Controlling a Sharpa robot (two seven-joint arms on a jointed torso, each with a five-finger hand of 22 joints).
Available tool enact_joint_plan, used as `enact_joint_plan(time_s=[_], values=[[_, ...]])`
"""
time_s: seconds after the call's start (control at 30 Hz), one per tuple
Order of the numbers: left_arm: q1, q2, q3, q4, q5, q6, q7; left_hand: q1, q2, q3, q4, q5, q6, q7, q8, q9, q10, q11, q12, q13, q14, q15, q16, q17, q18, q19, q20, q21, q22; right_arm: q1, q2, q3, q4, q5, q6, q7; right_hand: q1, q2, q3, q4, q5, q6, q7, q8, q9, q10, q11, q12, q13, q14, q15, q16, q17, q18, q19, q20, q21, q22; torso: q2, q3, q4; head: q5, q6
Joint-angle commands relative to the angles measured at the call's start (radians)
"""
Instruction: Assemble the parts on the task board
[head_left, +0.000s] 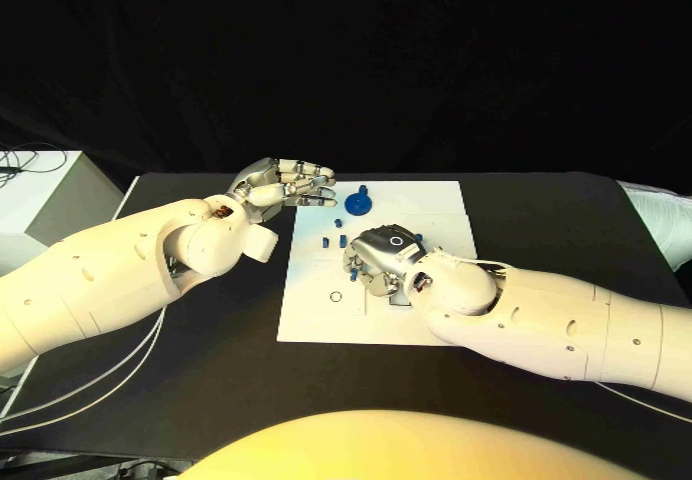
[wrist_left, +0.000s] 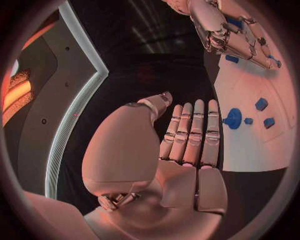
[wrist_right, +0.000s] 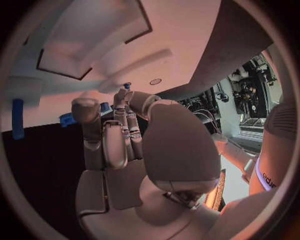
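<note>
Right hand (head_left: 384, 262) sits over the task board (head_left: 325, 320), something small and blue at its fingertips (grip unclear); loose parts (head_left: 356, 204) lie just beyond it. Left hand (head_left: 283, 183) open, empty, off the board's far-left corner.

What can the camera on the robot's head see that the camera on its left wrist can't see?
The head view alone takes in the whole task board with the small ring mark near its front, and both white arms. The left wrist view alone shows the left hand up close, with its fingers straight and side by side, holding nothing. Both views show the round blue part, smaller blue pieces beside it, and the right hand over the board.
</note>
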Motion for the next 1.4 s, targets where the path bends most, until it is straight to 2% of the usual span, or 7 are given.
enact_joint_plan(time_s=[0.03, 0.5, 0.63, 0.7, 0.87, 1.3, 1.4], values=[[0.0, 0.0, 0.001, 0.004, 0.006, 0.013, 0.003, 0.011, 0.001, -0.005, -0.001, -0.002, 0.005, 0.001, 0.003, -0.001, -0.007, -0.002, 0.005, 0.0, 0.0, 0.001, 0.004, 0.001, 0.006, 0.005, 0.001, -0.006, -0.001, -0.003, 0.003, -0.001, -0.004, -0.019, 0.013, -0.002, -0.005, 0.006, 0.0, -0.005, 0.005, 0.005, 0.004, 0.002, 0.001, 0.002, -0.004, 0.002, 0.001, 0.037, -0.008, -0.005, -0.001, -0.013, -0.001, -0.009, 0.002, 0.001, 0.0, -0.0001, 0.0009, 0.0, 0.0], [0.0, -0.003, 0.001, 0.006, 0.006, 0.014, 0.0, 0.011, 0.001, -0.005, -0.001, -0.002, 0.005, 0.001, 0.003, -0.001, -0.007, -0.002, 0.005, 0.0, 0.0, 0.001, 0.004, 0.001, 0.006, 0.005, 0.001, -0.006, -0.001, -0.007, 0.003, -0.007, -0.007, -0.027, 0.03, 0.001, -0.011, 0.004, 0.0, -0.007, 0.005, 0.002, 0.006, 0.0, 0.0, -0.001, -0.002, -0.002, 0.001, 0.035, -0.007, -0.009, -0.007, -0.013, -0.002, -0.008, 0.006, 0.006, -0.001, -0.0003, -0.0008, 0.004, 0.0], [0.0, -0.004, 0.001, 0.006, 0.006, 0.014, 0.0, 0.011, 0.001, -0.005, -0.001, -0.002, 0.005, 0.001, 0.003, -0.001, -0.007, -0.002, 0.005, 0.0, 0.0, 0.001, 0.004, 0.001, 0.006, 0.005, 0.001, -0.006, -0.001, -0.007, 0.0, -0.008, -0.002, -0.019, 0.033, 0.015, -0.036, -0.01, -0.001, -0.008, 0.006, -0.03, 0.023, -0.024, -0.007, -0.062, 0.018, -0.036, -0.016, 0.038, 0.011, -0.002, 0.0, -0.014, -0.012, 0.003, -0.003, 0.007, -0.001, -0.0003, -0.0007, 0.003, 0.0], [0.0, -0.004, 0.001, 0.006, 0.006, 0.014, 0.0, 0.011, 0.001, -0.005, -0.001, -0.002, 0.005, 0.001, 0.003, -0.001, -0.007, -0.002, 0.005, 0.0, 0.0, 0.001, 0.004, 0.001, 0.006, 0.005, 0.001, -0.006, -0.001, -0.007, -0.003, -0.008, 0.0, -0.013, 0.029, 0.02, -0.05, -0.026, 0.001, -0.009, 0.009, -0.056, 0.033, -0.043, -0.014, -0.11, 0.032, -0.037, -0.033, 0.04, 0.022, 0.003, 0.006, -0.013, -0.019, 0.012, -0.013, 0.004, -0.001, -0.0003, -0.001, 0.004, 0.0], [0.0, -0.006, 0.001, 0.006, 0.006, 0.014, -0.001, 0.011, 0.001, -0.005, -0.001, -0.002, 0.005, 0.001, 0.003, -0.001, -0.007, -0.002, 0.005, 0.0, 0.0, 0.001, 0.004, 0.001, 0.006, 0.005, 0.001, -0.006, -0.001, -0.007, -0.01, -0.009, 0.011, -0.004, 0.01, 0.029, -0.068, -0.05, -0.012, -0.008, 0.013, -0.101, 0.036, -0.074, -0.024, -0.178, 0.043, -0.036, -0.059, 0.036, 0.032, 0.001, -0.001, -0.006, -0.034, 0.025, -0.044, -0.011, -0.001, 0.0002, -0.001, 0.004, 0.0], [0.0, -0.01, 0.001, 0.006, 0.006, 0.019, -0.007, 0.011, 0.001, -0.005, 0.0, -0.002, 0.005, 0.001, 0.004, -0.001, -0.009, -0.002, 0.007, 0.0, -0.001, 0.002, 0.004, 0.003, 0.006, 0.006, 0.002, -0.008, -0.004, -0.007, -0.021, -0.009, 0.013, 0.0, -0.026, 0.014, -0.052, -0.05, -0.034, -0.019, 0.014, -0.139, 0.041, -0.103, -0.034, -0.232, 0.051, -0.035, -0.077, 0.023, 0.038, -0.017, -0.029, 0.004, -0.055, 0.033, -0.095, -0.039, 0.0, 0.0, -0.0006, 0.001, 0.0], [0.0, -0.01, 0.001, 0.006, 0.006, 0.021, -0.009, 0.011, 0.001, -0.005, 0.0, -0.002, 0.005, 0.001, 0.004, -0.001, -0.009, -0.002, 0.007, 0.0, -0.001, 0.002, 0.004, 0.003, 0.006, 0.006, 0.002, -0.008, -0.004, -0.007, -0.026, -0.009, 0.016, 0.003, -0.046, 0.014, -0.046, -0.047, -0.057, -0.022, 0.012, -0.152, 0.036, -0.115, -0.038, -0.263, 0.055, -0.034, -0.08, 0.01, 0.042, -0.036, -0.055, 0.011, -0.074, 0.037, -0.14, -0.064, -0.001, -0.0001, -0.0007, -0.002, 0.0]])
